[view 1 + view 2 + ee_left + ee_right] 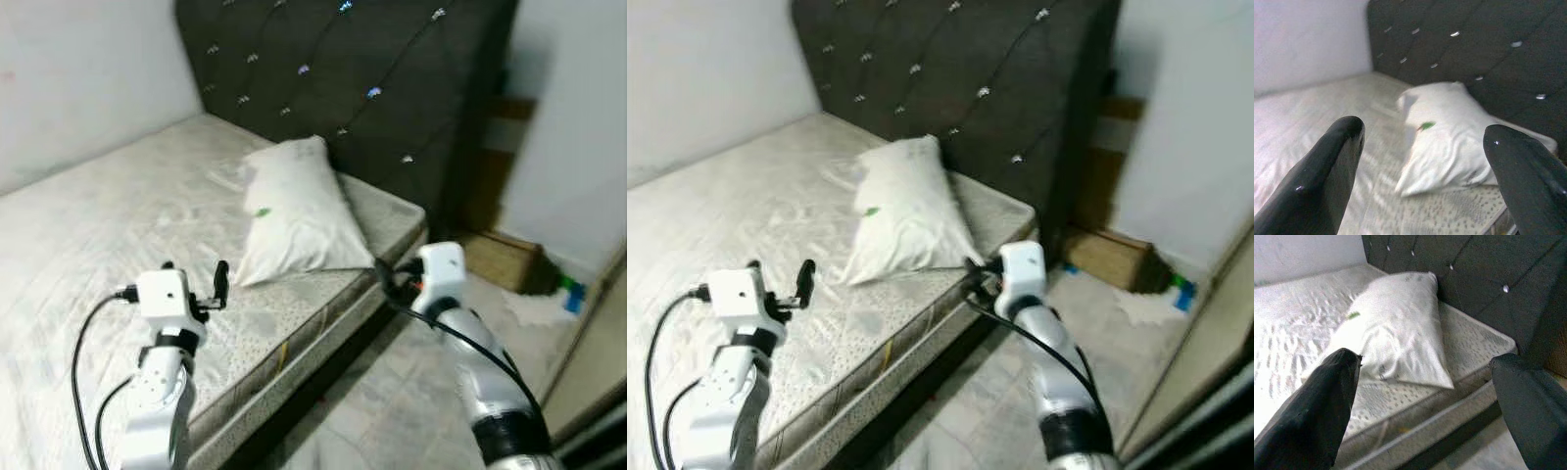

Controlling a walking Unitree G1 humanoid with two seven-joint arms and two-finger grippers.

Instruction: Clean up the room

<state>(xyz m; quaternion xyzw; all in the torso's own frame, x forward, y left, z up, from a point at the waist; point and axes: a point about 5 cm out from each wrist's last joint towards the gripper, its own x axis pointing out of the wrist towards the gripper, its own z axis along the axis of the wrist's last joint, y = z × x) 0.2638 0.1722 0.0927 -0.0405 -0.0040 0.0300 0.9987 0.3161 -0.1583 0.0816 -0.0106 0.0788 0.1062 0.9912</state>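
Observation:
A white pillow (294, 215) with a small green mark lies on the bare mattress (108, 225), close to the dark tufted headboard (343, 69). My left gripper (194, 274) is raised over the mattress's near part, short of the pillow. Its fingers (1332, 166) stand wide apart and hold nothing. My right gripper (385, 277) hovers by the bed's side edge, just right of the pillow's lower corner. In the right wrist view its fingers (1317, 406) are spread, with the pillow (1396, 333) ahead of them.
A cardboard box (500, 259) stands on the floor beside the headboard. White crumpled stuff (534, 308) and small green and blue items (570, 291) lie near it. A pale panel edge (598, 343) rises at far right. A white wall (78, 69) borders the bed's far side.

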